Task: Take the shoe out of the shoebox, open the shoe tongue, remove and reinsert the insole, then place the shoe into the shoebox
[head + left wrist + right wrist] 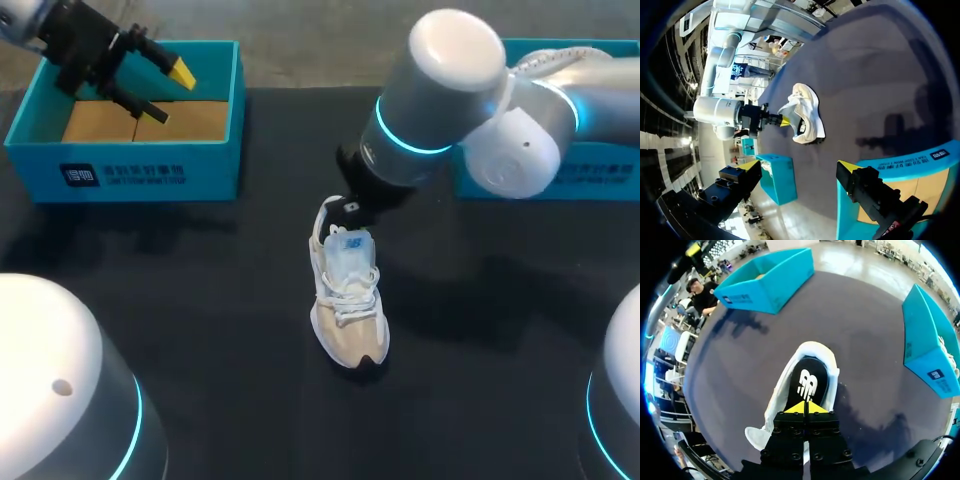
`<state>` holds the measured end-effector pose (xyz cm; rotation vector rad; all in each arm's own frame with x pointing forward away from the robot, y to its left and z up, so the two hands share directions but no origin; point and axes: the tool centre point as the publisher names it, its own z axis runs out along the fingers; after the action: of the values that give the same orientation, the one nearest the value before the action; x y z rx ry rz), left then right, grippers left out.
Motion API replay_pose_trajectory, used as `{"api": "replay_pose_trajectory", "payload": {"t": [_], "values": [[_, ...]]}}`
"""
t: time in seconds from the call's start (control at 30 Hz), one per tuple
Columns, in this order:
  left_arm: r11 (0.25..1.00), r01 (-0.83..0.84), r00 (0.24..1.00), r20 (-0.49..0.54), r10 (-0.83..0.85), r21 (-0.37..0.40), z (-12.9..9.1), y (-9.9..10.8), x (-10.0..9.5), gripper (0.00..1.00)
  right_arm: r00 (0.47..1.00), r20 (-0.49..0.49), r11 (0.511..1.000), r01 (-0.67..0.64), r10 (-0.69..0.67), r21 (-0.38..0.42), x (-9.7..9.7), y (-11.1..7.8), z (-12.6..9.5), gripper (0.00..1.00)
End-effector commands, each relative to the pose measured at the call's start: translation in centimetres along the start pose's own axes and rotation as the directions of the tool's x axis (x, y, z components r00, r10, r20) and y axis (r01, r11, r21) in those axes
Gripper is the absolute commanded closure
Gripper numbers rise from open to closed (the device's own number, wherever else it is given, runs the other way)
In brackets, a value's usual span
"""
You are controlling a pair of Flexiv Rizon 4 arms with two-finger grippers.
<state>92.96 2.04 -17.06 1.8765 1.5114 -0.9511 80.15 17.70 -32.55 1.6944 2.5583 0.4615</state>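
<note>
White shoe [348, 300] stands on the bench [200, 300], out of its shoebox [130, 170], just under the right tool [804, 409], whose tips are pressed together at the heel of the black insole [807, 382]. The left tool [168, 93] hangs wide open and empty over that box. The insole work and reboxing look still to do.

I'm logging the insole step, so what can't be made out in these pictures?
Head view: the silver right arm covers most of the right tool at the heel of the white mesh sneaker.
Right wrist view: that tool's own fingers cover whether it pinches the black flat insole.
</note>
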Motion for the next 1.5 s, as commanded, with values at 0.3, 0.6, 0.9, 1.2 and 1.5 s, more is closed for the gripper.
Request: {"api": "replay_pose_trajectory", "payload": {"t": [0.3, 0.6, 0.9, 1.2, 1.5], "values": [[1.0, -0.002, 1.0, -0.007, 0.003, 0.011, 0.2, 0.4, -0.1, 0.0, 0.999, 0.046, 0.999, -0.029, 0.028, 0.022, 1.5, -0.2, 2.6, 1.0], [1.0, -0.002, 1.0, -0.007, 0.003, 0.011, 0.2, 0.4, -0.1, 0.0, 0.995, 0.089, 0.997, -0.055, 0.05, 0.048, 1.0, -0.9, 4.5, 1.0], [1.0, -0.002, 1.0, -0.007, 0.003, 0.011, 0.2, 0.4, -0.1, 0.0, 0.994, 0.093, 0.996, -0.063, 0.058, 0.059, 0.9, -1.7, 5.7, 1.0], [1.0, -0.002, 1.0, -0.007, 0.003, 0.011, 0.2, 0.4, -0.1, 0.0, 0.993, 0.099, 0.994, -0.077, 0.069, 0.078, 0.1, -2.1, 6.9, 1.0], [1.0, -0.002, 1.0, -0.007, 0.003, 0.011, 0.2, 0.4, -0.1, 0.0, 0.993, 0.096, 0.992, -0.079, 0.07, 0.098, -0.1, -1.7, 6.7, 1.0]]}}
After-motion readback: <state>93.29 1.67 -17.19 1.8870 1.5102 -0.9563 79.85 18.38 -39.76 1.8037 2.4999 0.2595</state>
